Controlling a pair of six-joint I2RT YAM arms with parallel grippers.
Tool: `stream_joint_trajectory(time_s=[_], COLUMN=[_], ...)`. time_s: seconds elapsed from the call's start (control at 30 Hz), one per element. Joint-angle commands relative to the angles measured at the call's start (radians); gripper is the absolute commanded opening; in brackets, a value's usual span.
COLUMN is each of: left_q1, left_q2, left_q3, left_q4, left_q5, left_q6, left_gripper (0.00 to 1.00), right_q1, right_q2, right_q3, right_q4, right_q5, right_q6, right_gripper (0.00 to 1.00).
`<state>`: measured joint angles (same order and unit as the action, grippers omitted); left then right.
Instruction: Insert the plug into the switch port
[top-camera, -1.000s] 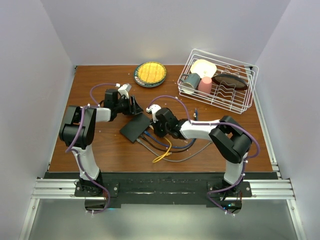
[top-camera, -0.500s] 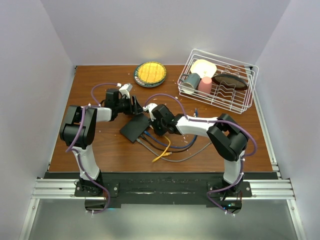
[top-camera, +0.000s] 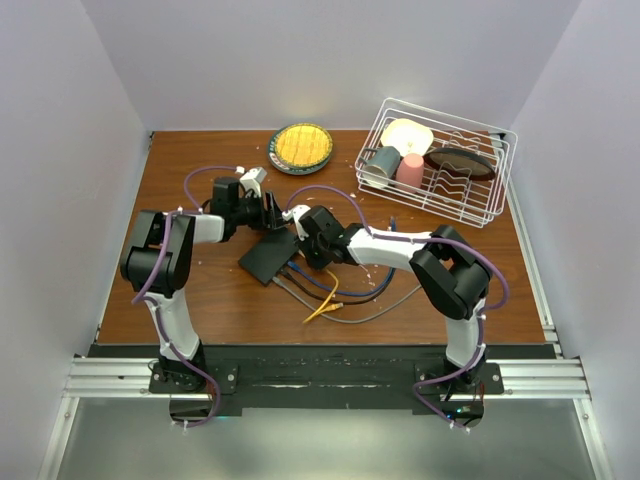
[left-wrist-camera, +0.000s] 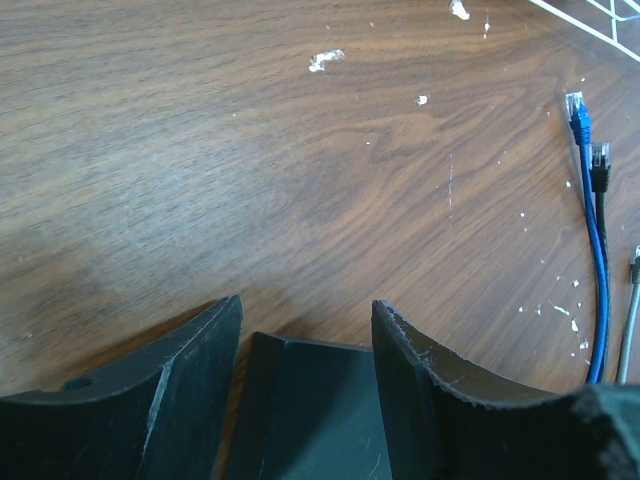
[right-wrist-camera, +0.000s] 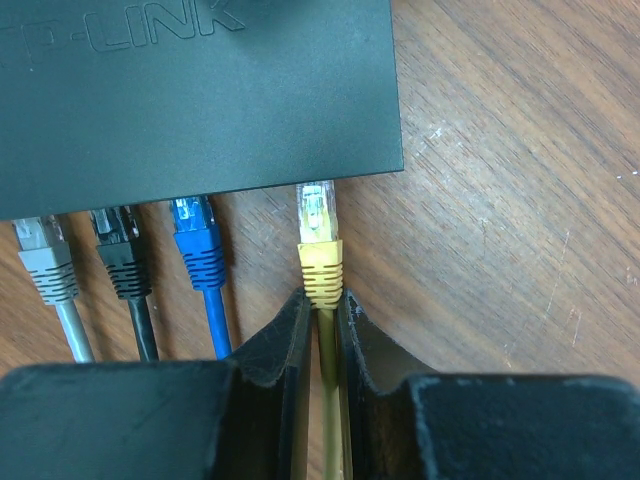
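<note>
- right claw (right-wrist-camera: 320, 320) has advanced to the switch (right-wrist-camera: 200, 90), pinched shut on the yellow cable (right-wrist-camera: 328, 400) just behind the plug (right-wrist-camera: 319, 225).
- plug tip now enters the switch port (right-wrist-camera: 317, 186); seating appears partial.
- left claw (left-wrist-camera: 305, 345) is spread wide, straddling the switch corner.

Left arm (top-camera: 190, 228) sits low with the elbow folded, left gripper (left-wrist-camera: 305, 320) spread wide. Right arm (top-camera: 400, 245) lies stretched across, right gripper (right-wrist-camera: 320, 310) pinched almost closed behind the yellow plug (right-wrist-camera: 320, 262), which sits just ahead of its fingertips. The two grippers look nearly nose to nose, though the overhead view is cramped.
</note>
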<state>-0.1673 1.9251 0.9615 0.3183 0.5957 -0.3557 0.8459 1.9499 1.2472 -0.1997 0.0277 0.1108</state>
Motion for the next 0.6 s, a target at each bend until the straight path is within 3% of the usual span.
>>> stream_joint_trajectory(time_s=[0.0, 0.57], left_q1=[-0.012, -0.054], left_q2=[0.018, 0.028], left_q3=[0.032, 0.06], left_q4=[-0.007, -0.113], left_q5=[0.026, 0.101], left_q6=[0.009, 0.026], left_gripper=[0.6, 0.57], right_q1=[0.005, 0.005], right_q2=[0.024, 0.077], right_q3=[0.004, 0.066], right_q4=[0.023, 0.062], right_q5=[0.003, 0.037], right_q6=[-0.013, 0.018], right_gripper=[0.0, 0.0])
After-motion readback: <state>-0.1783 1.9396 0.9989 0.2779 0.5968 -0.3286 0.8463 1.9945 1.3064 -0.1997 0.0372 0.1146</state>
